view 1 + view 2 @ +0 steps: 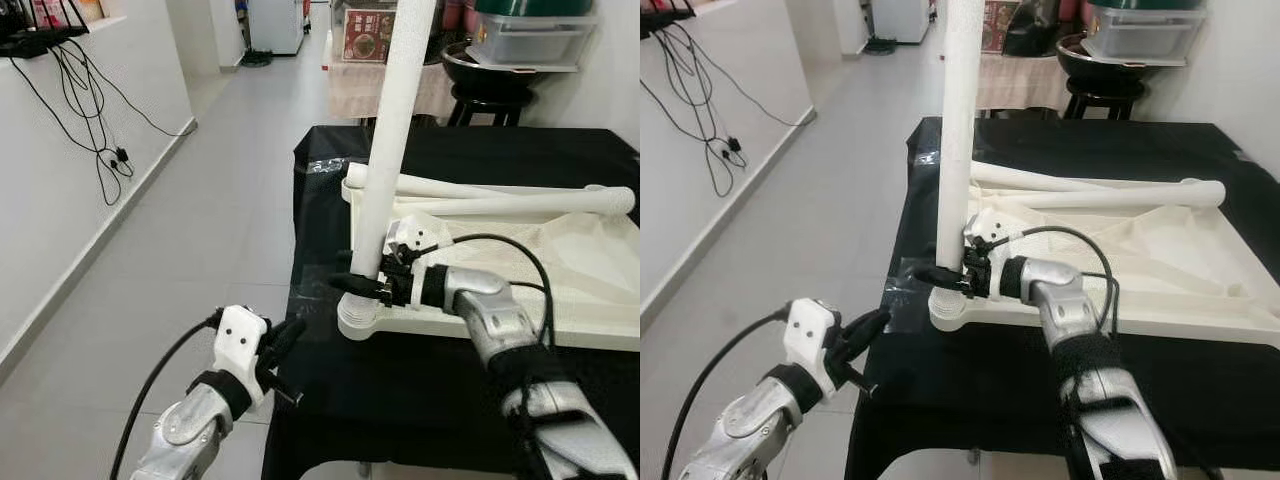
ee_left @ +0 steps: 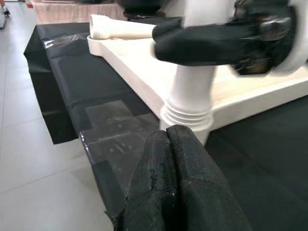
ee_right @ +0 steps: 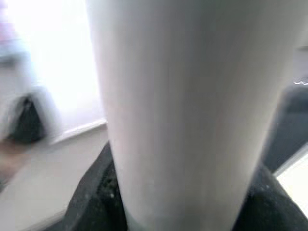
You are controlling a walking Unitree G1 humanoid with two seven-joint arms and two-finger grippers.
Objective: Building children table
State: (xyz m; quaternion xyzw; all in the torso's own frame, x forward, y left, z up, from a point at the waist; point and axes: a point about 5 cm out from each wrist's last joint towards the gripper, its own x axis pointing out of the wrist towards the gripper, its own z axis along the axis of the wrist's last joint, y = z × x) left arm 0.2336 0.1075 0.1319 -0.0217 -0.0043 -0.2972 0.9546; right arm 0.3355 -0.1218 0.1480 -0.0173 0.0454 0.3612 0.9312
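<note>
A white plastic tabletop (image 1: 590, 270) lies upside down on a black-covered table (image 1: 420, 390). One white table leg (image 1: 395, 130) stands upright in the tabletop's near left corner socket (image 1: 362, 318). My right gripper (image 1: 362, 283) is shut on this leg just above the socket; the leg's shaft (image 3: 187, 110) passes between the black fingers (image 3: 89, 202). Two more white legs (image 1: 520, 200) lie across the tabletop's far side. My left gripper (image 1: 285, 345) is shut and empty, hovering off the table's near left edge, pointing at the socket (image 2: 187, 115).
Grey tiled floor (image 1: 210, 220) stretches to the left of the table. A white wall with hanging black cables (image 1: 95, 110) runs along the far left. Behind the table stand a stool with a black bowl (image 1: 495, 70) and a cloth-covered stand (image 1: 385, 85).
</note>
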